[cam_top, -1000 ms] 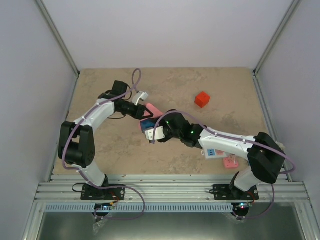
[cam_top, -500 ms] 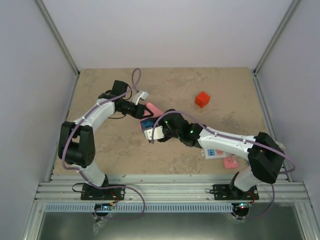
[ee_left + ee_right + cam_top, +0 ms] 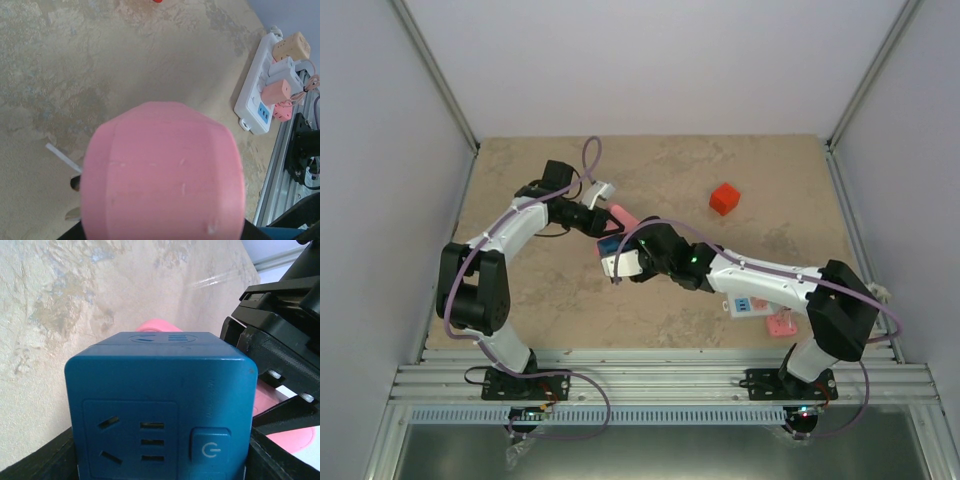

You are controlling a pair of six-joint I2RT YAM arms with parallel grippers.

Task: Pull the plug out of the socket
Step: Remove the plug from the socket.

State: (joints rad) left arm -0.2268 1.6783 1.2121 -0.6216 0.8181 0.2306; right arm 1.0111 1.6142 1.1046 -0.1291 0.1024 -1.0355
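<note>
Grip: left gripper (image 3: 608, 216) clamped on pink block (image 3: 162, 170) | right gripper (image 3: 614, 255) holding blue outlet cube (image 3: 160, 410), nudged nearer left arm.

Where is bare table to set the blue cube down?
Free: the near-left patch between left arm and right arm; the far band along the back wall, left of the red block. Crowded: the middle, around blue cube and pink block; near right, by the power strip.
</note>
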